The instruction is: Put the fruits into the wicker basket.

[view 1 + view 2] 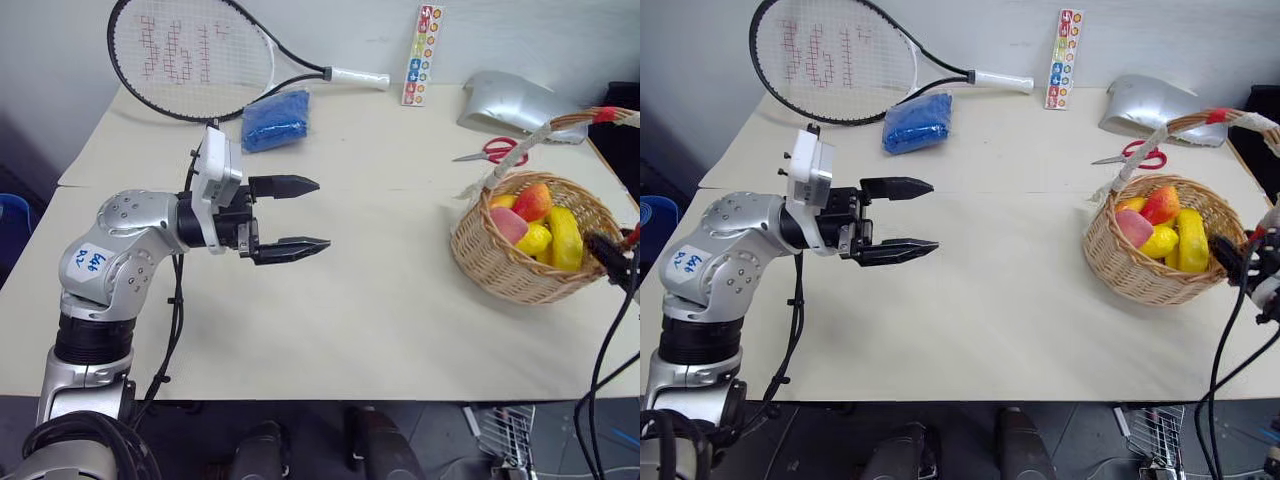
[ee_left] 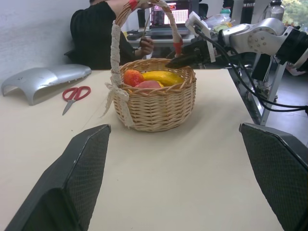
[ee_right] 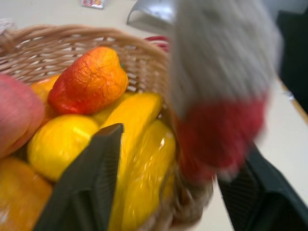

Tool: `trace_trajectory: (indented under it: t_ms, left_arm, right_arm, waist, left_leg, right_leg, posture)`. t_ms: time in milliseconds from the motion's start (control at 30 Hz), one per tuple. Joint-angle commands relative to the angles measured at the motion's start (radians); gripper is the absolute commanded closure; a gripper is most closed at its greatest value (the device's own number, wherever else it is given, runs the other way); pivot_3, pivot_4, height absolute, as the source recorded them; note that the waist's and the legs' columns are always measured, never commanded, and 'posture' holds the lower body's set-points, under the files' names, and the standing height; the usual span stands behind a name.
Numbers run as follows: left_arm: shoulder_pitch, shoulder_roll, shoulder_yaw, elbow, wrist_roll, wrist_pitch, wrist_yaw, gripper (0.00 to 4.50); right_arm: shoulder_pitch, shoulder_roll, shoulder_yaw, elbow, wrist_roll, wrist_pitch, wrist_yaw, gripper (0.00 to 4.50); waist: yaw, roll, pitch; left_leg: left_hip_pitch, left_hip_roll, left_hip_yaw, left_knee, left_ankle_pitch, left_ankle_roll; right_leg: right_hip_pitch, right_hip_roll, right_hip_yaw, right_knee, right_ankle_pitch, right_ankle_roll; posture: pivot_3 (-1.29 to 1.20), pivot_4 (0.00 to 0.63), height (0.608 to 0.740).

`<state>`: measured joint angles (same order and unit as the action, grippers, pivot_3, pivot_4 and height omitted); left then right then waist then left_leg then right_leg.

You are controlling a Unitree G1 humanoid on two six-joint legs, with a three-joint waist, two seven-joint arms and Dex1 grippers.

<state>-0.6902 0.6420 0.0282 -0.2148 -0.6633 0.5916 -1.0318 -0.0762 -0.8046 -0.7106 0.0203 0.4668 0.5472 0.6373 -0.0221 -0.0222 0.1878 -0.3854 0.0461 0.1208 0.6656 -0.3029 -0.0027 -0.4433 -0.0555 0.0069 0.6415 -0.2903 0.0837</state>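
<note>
Fruits: the red-and-yellow apple (image 1: 533, 201), the pink-orange peach (image 1: 507, 225) and the yellow banana (image 1: 566, 238) all lie inside the wicker basket (image 1: 500, 262), packed with other yellow fruit.
Wicker basket: stands upright on the right side of the counter (image 1: 380, 300); its arched handle (image 2: 115, 43), wrapped in white cloth with red tape, rises over the fruit.
Left end effector (image 1: 290, 216): hangs above the counter's left half, well apart from the basket, pointing toward it; its two black fingers are spread wide and grasp nothing.
Right end effector (image 2: 179, 58): sits at the basket's right rim, beside the handle's red-taped foot; its fingers (image 3: 86, 183) are parted, one over the banana and one outside the rim, holding nothing.
Other things: red-handled scissors (image 1: 493, 151) lie just behind the basket; a blue bag (image 1: 274, 119) and a tennis racket (image 1: 200, 55) lie at the far edge.
</note>
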Motion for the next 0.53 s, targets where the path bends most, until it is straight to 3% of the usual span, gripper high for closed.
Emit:
trace_trajectory:
  t_ms: [33, 67, 133, 300, 400, 533]
  left_arm:
    - [0.012, 0.008, 0.008, 0.003, -0.002, -0.029, -0.041, 0.0]
    - [0.014, 0.006, 0.009, 0.005, -0.002, -0.03, -0.043, 0.0]
    - [0.011, 0.001, 0.014, 0.015, -0.007, -0.029, -0.047, 0.0]
    - [0.009, 0.015, 0.002, 0.06, 0.017, -0.072, -0.12, 0.0]
    - [0.008, 0.018, -0.012, 0.089, 0.049, -0.107, -0.141, 0.0]
    - [-0.003, -0.001, 0.001, 0.102, 0.038, -0.097, -0.129, 0.0]
  right_arm:
    - [0.117, -0.069, -0.116, -0.077, 0.039, 0.033, 0.089, 0.23]
    - [0.144, -0.081, -0.14, -0.09, 0.049, 0.045, 0.102, 0.01]
    - [0.21, -0.121, -0.223, -0.114, 0.085, 0.091, 0.166, 0.01]
    - [0.434, -0.239, -0.526, -0.093, 0.233, 0.263, 0.509, 0.01]
    - [0.496, -0.268, -0.584, -0.066, 0.252, 0.286, 0.598, 0.01]
    - [0.47, -0.269, -0.588, -0.09, 0.281, 0.321, 0.576, 0.01]
  waist:
    - [0.008, 0.0, 0.0]
    - [0.008, 0.0, 0.0]
    - [0.009, 0.0, 0.0]
    - [0.018, 0.002, -0.001]
    - [0.015, -0.003, -0.001]
    - [0.005, -0.004, -0.001]
  left_leg:
    - [0.0, 0.0, 0.0, 0.0, 0.0, 0.0]
    - [0.0, -0.001, 0.0, 0.0, 0.0, 0.0]
    - [0.001, -0.001, 0.0, 0.0, -0.001, 0.001]
    - [0.003, -0.001, 0.0, 0.0, -0.002, 0.003]
    - [0.013, 0.002, -0.003, -0.001, -0.007, 0.005]
    - [0.019, 0.005, -0.003, -0.001, -0.014, 0.007]
  right_leg:
    - [0.0, 0.0, 0.0, -0.001, 0.0, 0.0]
    - [0.001, 0.0, 0.0, -0.001, 0.0, 0.0]
    - [0.004, 0.001, -0.001, -0.004, 0.001, 0.002]
    - [0.005, 0.001, -0.001, -0.006, 0.001, 0.002]
    - [0.02, 0.008, -0.001, -0.015, 0.002, 0.0]
    - [0.029, 0.008, 0.0, -0.019, 0.002, 0.0]
  posture:
    - [0.0, 0.15, 0.74]
    - [0.0, 0.15, 0.74]
    - [0.0, 0.15, 0.74]
    - [0.0, 0.15, 0.74]
    - [0.0, 0.15, 0.74]
    - [0.0, 0.15, 0.74]
